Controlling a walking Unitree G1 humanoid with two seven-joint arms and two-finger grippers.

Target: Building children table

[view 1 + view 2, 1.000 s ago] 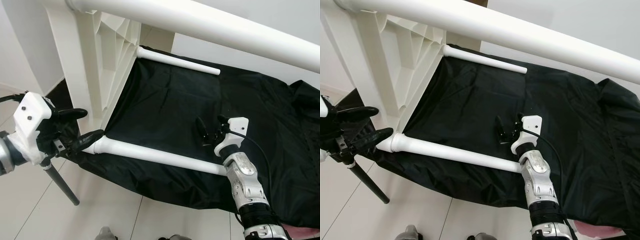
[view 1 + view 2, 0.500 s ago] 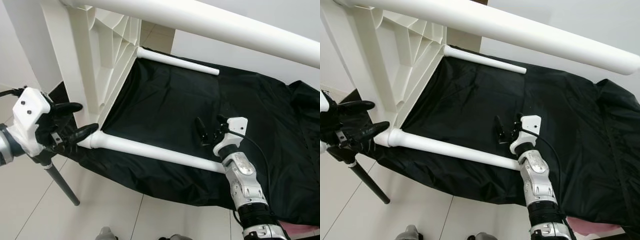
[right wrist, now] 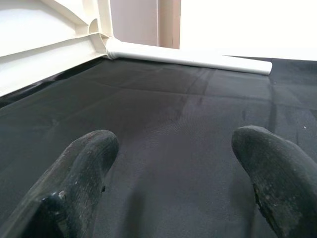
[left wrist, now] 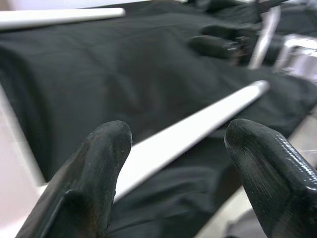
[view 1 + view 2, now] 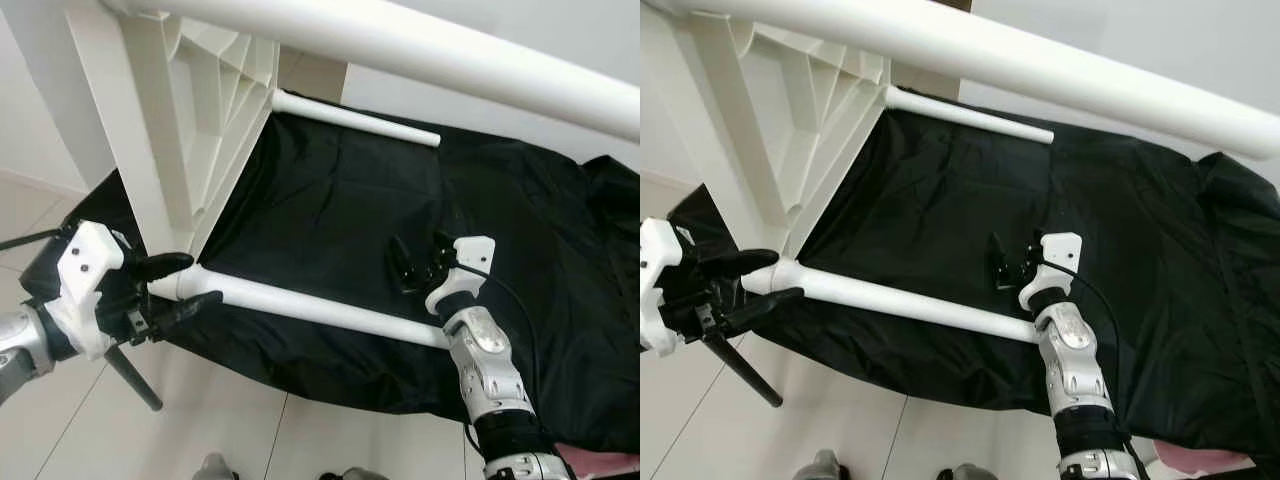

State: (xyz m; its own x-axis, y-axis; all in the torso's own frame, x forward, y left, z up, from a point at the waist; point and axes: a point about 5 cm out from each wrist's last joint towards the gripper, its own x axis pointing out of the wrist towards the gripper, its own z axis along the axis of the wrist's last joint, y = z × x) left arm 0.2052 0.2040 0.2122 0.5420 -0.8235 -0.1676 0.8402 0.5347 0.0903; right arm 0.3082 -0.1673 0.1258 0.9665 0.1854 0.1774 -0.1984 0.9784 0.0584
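Left eye view: near table leg point(image 5: 310, 306) runs lower-right from tabletop point(image 5: 165, 130) at upper left. Left gripper point(image 5: 182, 284), fingers spread, straddles its socket end untouched; right gripper point(image 5: 420, 262), also spread, hovers mid-frame.

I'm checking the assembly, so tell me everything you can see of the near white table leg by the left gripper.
The near white table leg is a long, smooth, round tube, seemingly plastic, with a flared collar where it joins the corner of the white ribbed tabletop, which stands on edge. It runs roughly level over the black cloth, its free end near the right gripper. The open left gripper straddles the collar end, one finger above and one below; contact cannot be told.
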